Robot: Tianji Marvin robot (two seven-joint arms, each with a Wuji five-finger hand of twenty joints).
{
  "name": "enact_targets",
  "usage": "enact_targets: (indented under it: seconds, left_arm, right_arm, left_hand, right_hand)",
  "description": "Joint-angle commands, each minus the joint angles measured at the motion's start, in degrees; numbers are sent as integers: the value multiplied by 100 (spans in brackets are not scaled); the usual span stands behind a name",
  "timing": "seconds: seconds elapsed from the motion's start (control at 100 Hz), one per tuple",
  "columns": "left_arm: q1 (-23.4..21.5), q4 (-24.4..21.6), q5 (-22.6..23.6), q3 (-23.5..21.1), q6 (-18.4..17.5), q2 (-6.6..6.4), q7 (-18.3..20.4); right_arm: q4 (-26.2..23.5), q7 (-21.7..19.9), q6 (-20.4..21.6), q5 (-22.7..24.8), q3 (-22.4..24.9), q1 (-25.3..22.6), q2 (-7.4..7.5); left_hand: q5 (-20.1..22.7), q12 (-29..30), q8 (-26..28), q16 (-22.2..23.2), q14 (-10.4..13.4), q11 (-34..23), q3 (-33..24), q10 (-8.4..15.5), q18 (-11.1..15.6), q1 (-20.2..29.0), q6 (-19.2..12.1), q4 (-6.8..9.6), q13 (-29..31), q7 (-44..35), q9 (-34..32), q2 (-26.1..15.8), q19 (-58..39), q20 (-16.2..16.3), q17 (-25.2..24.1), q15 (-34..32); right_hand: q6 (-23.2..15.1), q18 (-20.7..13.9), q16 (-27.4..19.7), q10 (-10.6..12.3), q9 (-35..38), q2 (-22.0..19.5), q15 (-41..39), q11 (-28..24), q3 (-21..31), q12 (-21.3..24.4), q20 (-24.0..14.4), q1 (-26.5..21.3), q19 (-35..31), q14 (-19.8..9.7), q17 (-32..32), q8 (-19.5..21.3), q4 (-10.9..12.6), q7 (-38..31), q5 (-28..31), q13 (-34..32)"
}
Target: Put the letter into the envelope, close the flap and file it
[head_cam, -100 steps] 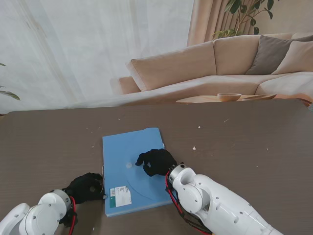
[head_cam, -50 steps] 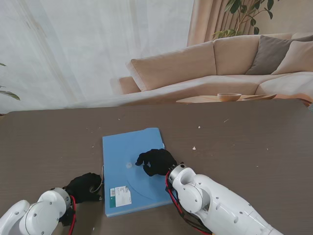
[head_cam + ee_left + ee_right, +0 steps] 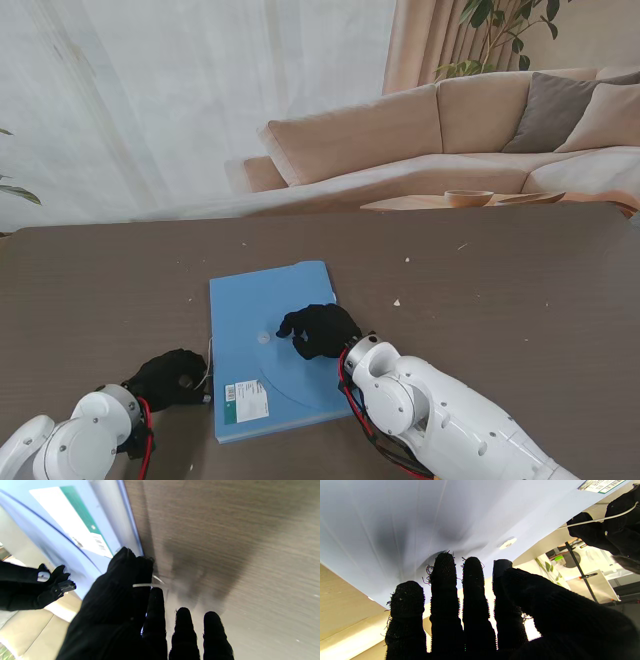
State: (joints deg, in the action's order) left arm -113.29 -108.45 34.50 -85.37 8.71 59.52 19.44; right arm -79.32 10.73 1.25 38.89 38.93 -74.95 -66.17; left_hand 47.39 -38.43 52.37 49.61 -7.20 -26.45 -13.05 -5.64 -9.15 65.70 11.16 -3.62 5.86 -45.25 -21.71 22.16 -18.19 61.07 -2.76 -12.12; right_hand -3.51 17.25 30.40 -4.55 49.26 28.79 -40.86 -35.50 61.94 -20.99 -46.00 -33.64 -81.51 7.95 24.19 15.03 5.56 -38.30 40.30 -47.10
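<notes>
Change since earlier frame: left robot hand drawn slightly leftward, off the envelope's edge; right robot hand unchanged.

Surface: dark brown wood-grain surface, scattered pale crumbs. Room beyond: white sheer curtain, beige fabric sofa with grey cushion, green potted plant, small round wooden bowl on a low table.

Item: flat light-blue plastic envelope, lying closed on the surface near centre-left; white-and-green printed label on its near-left corner, round white snap button at mid-face. Letter not visible.

Left robot hand, black-gloved: just left of the envelope's near edge, fingers loosely curled, thumb and forefinger pinching a thin white cord; where the cord ends cannot be told.

Right robot hand, black-gloved: resting on the envelope's face right of the button, fingers together, tips pressing the blue sheet, grasping nothing.
</notes>
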Motion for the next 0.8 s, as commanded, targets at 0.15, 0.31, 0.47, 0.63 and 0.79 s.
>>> enact_targets:
  seconds: [0.15,0.31,0.47,0.63,0.79]
  left_arm:
    - [-70,-104,-412,-54,-68,93,-95]
    - [-68,-132,-570,-61,-108,134,-264]
    - [-49,-174,-697,-61,-155,158,-350]
    - [-14,-226,-833,-30,-205,179,-432]
    - [108,-225,-852,110,-123,178,-433]
  right_arm:
    - [-53,-106,-97,223,-52,-20,34]
    - [-125,-26,-257,639,-96,-3,94]
    - [-172,-194,-290,996,-226,136,196]
    - [-67,-454,-250,1110,-487,378,256]
    - [80,-554,-216,1052,-662,519,255]
  left_hand:
    - [272,-14,-380,63,77,-219,163,13,15,492,253,98,-189,110,-69,-298,14,113,-58,-351]
    - [262,-32,-355,26,94,-248,154,-68,17,471,284,120,-264,74,-25,-314,21,112,-65,-477]
    - [263,-45,-369,-25,100,-266,147,-73,36,468,264,118,-295,73,1,-305,25,114,-70,-488]
    - [324,-46,-608,-83,92,-272,253,5,52,439,51,100,-304,215,-3,-295,28,130,-70,-508]
    - [401,-40,-947,-110,109,-280,349,22,58,479,-43,148,-305,367,-23,-294,24,150,-44,-525]
  right_hand:
    - [-332,-491,1115,74,-749,153,-1780,-1419,75,-1741,-478,181,-620,-22,-133,-201,-26,491,175,977]
    - [-477,-702,1678,223,-1089,136,-2498,-1984,33,-2716,-827,316,-973,-202,-295,-258,-169,521,129,1356]
    - [-855,-532,174,338,-1617,-406,35,-104,-532,-931,-334,453,647,-232,-1323,-393,237,308,46,2244]
    - [-1272,-512,-707,602,-1872,-641,1466,722,-879,63,218,452,1899,-410,-1865,-238,345,492,-152,2585]
    - [-1357,-510,-739,620,-1823,-646,1527,773,-924,145,227,441,1941,-412,-1874,-207,370,479,-170,2557]
